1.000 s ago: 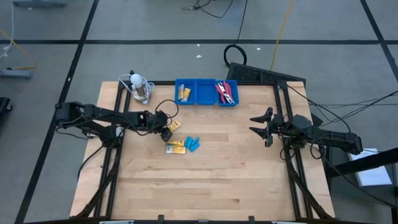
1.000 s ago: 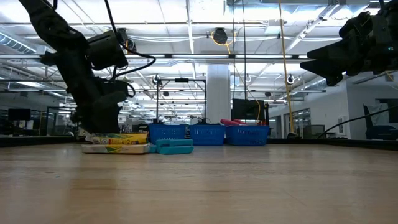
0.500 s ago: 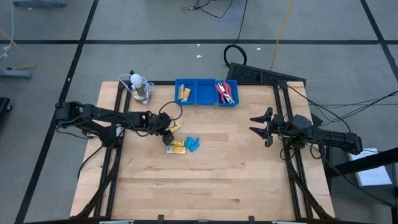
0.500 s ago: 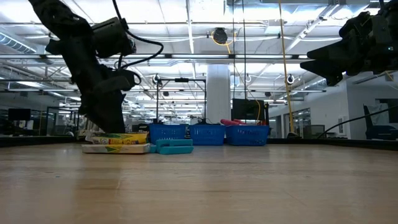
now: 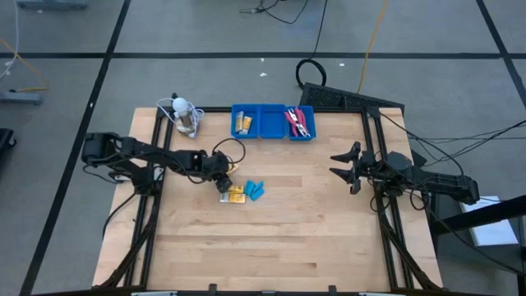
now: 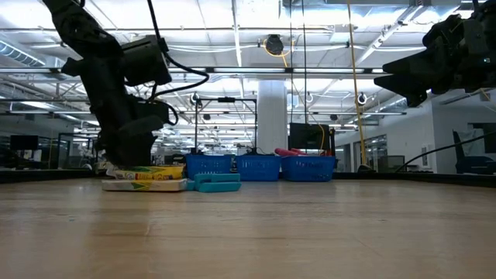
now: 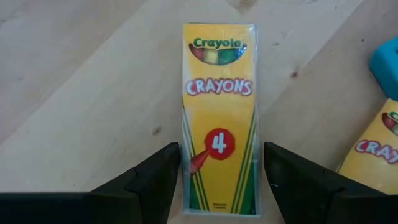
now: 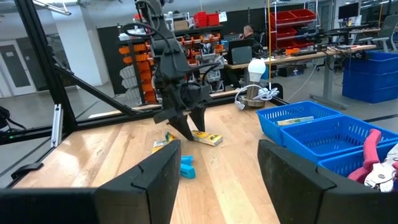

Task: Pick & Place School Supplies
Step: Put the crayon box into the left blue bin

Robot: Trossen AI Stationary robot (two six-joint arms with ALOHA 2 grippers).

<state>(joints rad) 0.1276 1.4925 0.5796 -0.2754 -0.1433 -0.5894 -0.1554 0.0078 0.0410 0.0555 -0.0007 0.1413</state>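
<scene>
A yellow crayon packet [image 7: 219, 93] lies flat on the wooden table, left of centre. My left gripper [image 7: 222, 152] stands open over its near end, pointing steeply down, one finger at each long side; in the high view the gripper [image 5: 223, 169] hides most of it. A second crayon packet [image 5: 234, 194] and light-blue pieces [image 5: 256, 190] lie just beside. The blue tray [image 5: 271, 131] at the far edge holds a packet [image 5: 243, 123] and red-handled pliers [image 5: 299, 123]. My right gripper [image 5: 339, 164] waits open, raised and level, at the table's right side.
A white round object with a coiled cable [image 5: 182, 113] sits at the far left corner, left of the tray. Black frame rails run along the left and right table edges. The near half of the wooden table [image 5: 271, 247] holds no objects.
My left gripper has moved slightly toward the table's near edge and sunk a little, coming down over the crayon packet. The packets and blue pieces lie where they were.
</scene>
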